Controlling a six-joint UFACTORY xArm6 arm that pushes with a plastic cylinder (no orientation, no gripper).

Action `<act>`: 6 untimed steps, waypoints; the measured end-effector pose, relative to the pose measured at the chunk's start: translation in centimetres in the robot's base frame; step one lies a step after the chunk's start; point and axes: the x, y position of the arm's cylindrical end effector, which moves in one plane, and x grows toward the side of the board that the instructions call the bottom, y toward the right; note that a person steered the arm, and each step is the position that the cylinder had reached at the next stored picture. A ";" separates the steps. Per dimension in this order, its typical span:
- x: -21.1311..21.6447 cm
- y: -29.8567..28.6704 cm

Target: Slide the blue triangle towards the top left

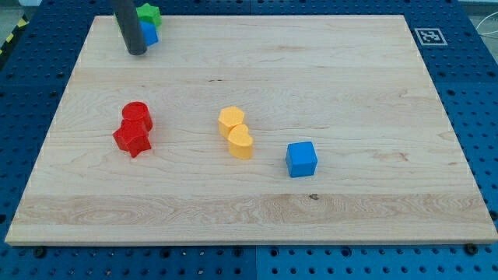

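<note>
The blue triangle lies near the board's top left corner, mostly hidden behind my rod. A green block touches it just above. My tip rests on the board right at the blue triangle's lower left side, touching or nearly touching it.
A red cylinder and a red star touch each other at the left middle. A yellow hexagon and a yellow heart sit together in the centre. A blue cube lies to their right. A tag marker is at the top right corner.
</note>
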 end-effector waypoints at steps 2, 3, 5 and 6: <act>-0.5 0.8; -1.1 0.9; -1.5 -1.1; -1.4 -1.1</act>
